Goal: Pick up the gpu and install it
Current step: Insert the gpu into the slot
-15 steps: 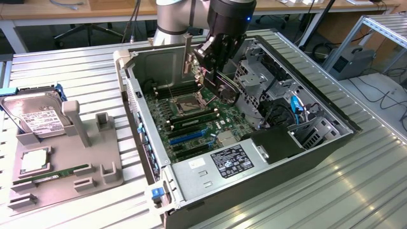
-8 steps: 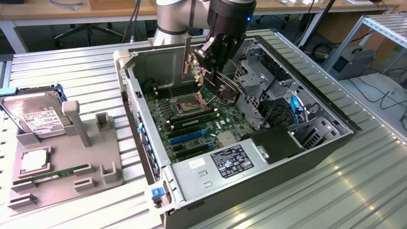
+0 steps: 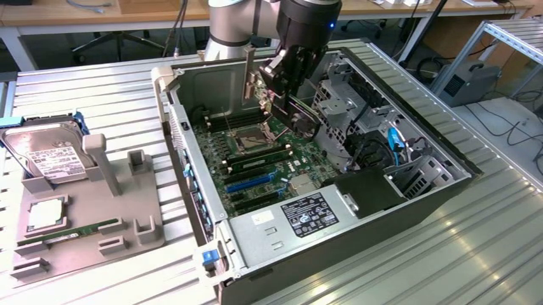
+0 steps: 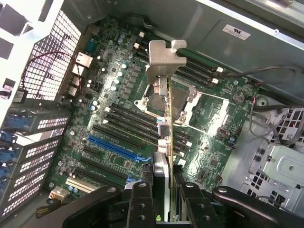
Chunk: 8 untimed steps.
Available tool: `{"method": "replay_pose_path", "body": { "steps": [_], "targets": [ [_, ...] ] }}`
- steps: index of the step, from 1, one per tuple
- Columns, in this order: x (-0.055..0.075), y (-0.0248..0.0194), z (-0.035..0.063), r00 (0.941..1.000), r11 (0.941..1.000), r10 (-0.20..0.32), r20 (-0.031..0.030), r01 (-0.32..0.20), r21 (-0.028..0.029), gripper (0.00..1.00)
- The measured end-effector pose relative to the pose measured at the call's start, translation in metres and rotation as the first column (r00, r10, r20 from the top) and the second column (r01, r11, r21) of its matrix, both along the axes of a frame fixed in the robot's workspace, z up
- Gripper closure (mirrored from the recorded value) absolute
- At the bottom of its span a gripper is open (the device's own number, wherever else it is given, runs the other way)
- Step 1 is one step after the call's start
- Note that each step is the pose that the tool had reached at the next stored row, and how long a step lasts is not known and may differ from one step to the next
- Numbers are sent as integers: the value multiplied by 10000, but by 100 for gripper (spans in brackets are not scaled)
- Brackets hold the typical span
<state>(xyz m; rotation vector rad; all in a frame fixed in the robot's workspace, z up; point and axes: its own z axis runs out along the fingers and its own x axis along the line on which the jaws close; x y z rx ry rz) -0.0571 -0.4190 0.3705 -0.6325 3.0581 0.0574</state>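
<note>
Gripping the gpu (image 4: 164, 118) edge-on, silver bracket (image 4: 164, 59) farthest from the wrist, in the partly closed fingers of the gripper (image 4: 165, 194), held aloft above the motherboard (image 4: 114, 80), over its CPU socket (image 4: 190, 102), clear of its blue slot (image 4: 114, 147).

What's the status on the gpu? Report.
Gripper shut on gpu. Held edge-on over motherboard, not seated. Nothing seen between them.
</note>
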Motion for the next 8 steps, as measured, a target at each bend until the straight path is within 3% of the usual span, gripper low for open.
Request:
{"method": "replay_pose_path", "body": {
  "steps": [8],
  "targets": [
    [0,0,-4,9999,9999,125,0,-125,0,73]
  ]
}}
